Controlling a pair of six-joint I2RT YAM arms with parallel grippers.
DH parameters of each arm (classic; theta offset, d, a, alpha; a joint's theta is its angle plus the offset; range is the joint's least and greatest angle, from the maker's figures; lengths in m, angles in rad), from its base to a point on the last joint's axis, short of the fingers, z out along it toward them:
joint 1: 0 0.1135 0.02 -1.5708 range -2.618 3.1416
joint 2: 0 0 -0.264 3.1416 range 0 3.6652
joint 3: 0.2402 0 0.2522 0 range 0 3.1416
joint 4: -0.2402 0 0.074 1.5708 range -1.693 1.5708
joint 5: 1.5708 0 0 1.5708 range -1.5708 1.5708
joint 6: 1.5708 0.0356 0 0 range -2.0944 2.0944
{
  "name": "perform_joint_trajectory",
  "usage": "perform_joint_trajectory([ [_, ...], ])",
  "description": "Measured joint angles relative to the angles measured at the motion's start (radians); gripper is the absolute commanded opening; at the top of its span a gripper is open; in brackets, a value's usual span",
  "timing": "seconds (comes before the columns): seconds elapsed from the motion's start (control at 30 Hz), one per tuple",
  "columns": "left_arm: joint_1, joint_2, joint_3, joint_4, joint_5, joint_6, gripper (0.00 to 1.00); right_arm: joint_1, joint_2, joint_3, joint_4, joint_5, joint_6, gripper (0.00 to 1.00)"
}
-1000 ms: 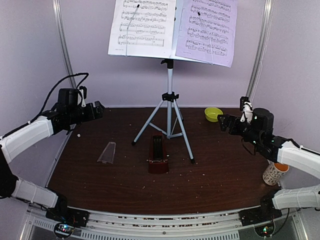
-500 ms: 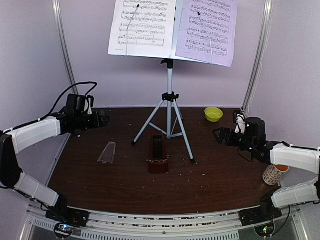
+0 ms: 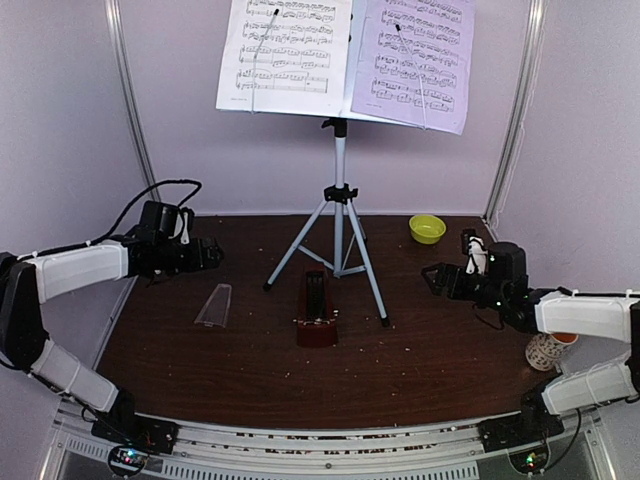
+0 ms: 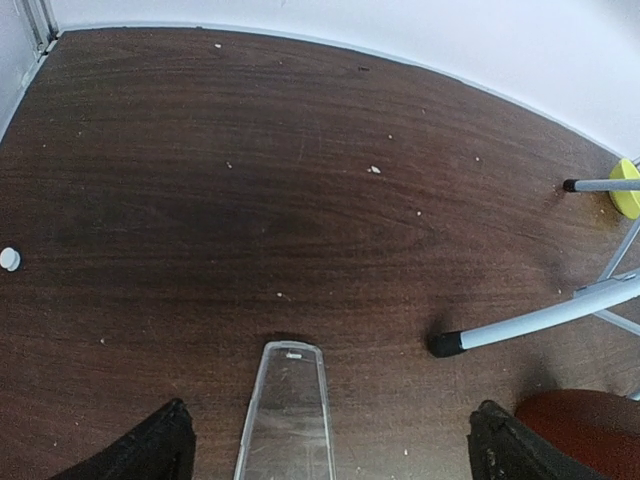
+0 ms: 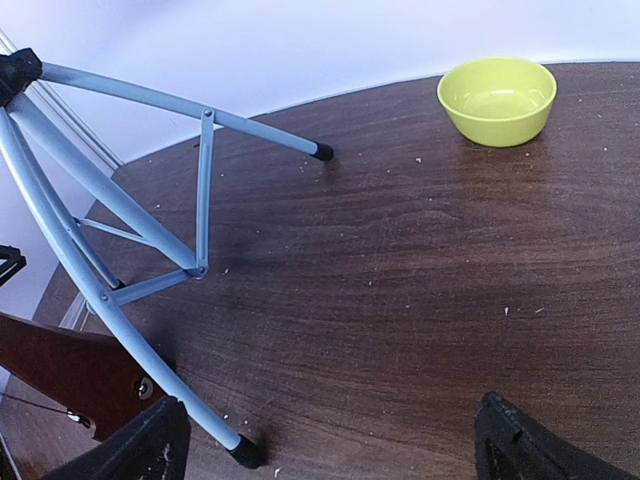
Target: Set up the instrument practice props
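The music stand (image 3: 340,190) stands on its tripod at the back middle, holding a white sheet (image 3: 285,50) and a lavender sheet (image 3: 415,60). The dark-red metronome (image 3: 317,315) sits uncovered in front of the tripod; it also shows in the left wrist view (image 4: 585,430) and the right wrist view (image 5: 70,375). Its clear cover (image 3: 214,305) lies flat to the left, and in the left wrist view (image 4: 287,415) lies between my fingers. My left gripper (image 3: 212,254) is open and empty above it. My right gripper (image 3: 432,276) is open and empty, right of the tripod leg (image 5: 130,350).
A small green bowl (image 3: 427,228) sits at the back right, also in the right wrist view (image 5: 497,98). A patterned cup (image 3: 548,348) stands at the right edge by my right arm. A small white cap (image 4: 9,259) lies at the left. Crumbs dot the dark wooden table (image 3: 430,350).
Both arms have lowered and moved inward towards the table's middle. The left gripper has come over the clear cover. The stand, sheets, metronome and cover have not moved.
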Motion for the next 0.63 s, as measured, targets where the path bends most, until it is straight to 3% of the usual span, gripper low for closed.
perform_joint_trajectory([
  [0.63,0.0,-0.013,-0.024,0.02,-0.029,-0.01,0.98,0.0,-0.004,-0.014,0.021,0.0,0.0,1.0],
])
